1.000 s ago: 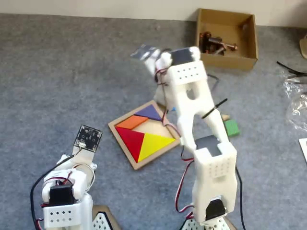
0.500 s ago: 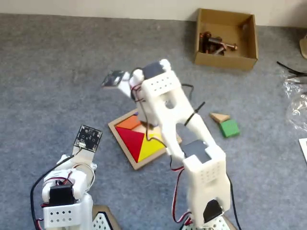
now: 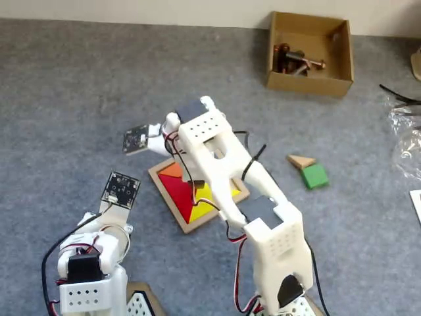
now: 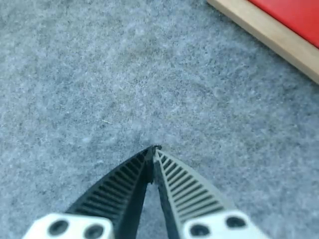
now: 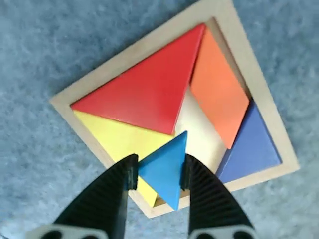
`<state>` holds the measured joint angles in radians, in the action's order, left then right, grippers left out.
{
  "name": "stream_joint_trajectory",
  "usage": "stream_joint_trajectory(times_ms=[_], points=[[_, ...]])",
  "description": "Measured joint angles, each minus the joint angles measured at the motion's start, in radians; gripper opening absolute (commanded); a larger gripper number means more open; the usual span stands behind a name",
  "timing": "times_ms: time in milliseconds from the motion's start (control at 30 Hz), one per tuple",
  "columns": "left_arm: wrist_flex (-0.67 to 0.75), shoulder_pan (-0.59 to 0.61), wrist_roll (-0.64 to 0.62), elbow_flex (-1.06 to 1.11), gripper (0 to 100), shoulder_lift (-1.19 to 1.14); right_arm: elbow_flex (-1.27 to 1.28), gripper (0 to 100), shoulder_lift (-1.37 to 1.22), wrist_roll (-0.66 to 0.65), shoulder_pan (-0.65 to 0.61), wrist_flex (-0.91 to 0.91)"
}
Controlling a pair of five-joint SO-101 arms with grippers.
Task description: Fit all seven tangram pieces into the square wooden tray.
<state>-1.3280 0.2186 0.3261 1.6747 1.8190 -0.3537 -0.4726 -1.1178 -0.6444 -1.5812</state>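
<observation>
The square wooden tray (image 5: 139,56) lies on the grey worktop (image 3: 79,99) with four pieces in it: a big red triangle (image 5: 149,94), a yellow triangle (image 5: 114,137) along its lower edge, an orange parallelogram (image 5: 219,92) and a dark blue triangle (image 5: 251,149). A bare patch of tray floor (image 5: 199,132) shows between them.

My right gripper (image 5: 158,172) is clamped on a light blue triangle (image 5: 167,159), one finger on each side. It holds the piece above the tray, over the yellow triangle and the edge of the bare patch. I can't tell whether the piece touches anything beneath it.

A second ago the right arm (image 3: 217,158) stretched well past the tray's far corner. Half a second ago it was swinging back and to the left. Now it lies across the tray and hides more of it from the high view than before.

The green square (image 3: 316,176) and the small wooden triangle (image 3: 301,160) touching it sit well apart from the tray, where they were. The cardboard box (image 3: 306,83) beyond them hasn't moved either.

My left arm (image 3: 89,270) is parked where it was. The left gripper (image 4: 152,152) is closed on nothing, tips together above the worktop, near the tray's rim.
</observation>
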Motion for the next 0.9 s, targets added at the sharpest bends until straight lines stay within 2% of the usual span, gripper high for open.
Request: stream_joint_trajectory(times_ms=[300, 733, 900], points=[[0.000, 0.000, 0.000, 0.000, 1, 0.000, 0.000, 3.8, -0.071, -0.120, 0.000, 0.006], [0.000, 0.000, 0.000, 0.000, 1, 0.000, -0.038, 3.9, -0.123, -0.133, -0.020, 0.011], [0.000, 0.000, 0.000, 0.000, 1, 0.000, -0.055, 9.4, -0.123, -0.133, -0.026, 0.011]])
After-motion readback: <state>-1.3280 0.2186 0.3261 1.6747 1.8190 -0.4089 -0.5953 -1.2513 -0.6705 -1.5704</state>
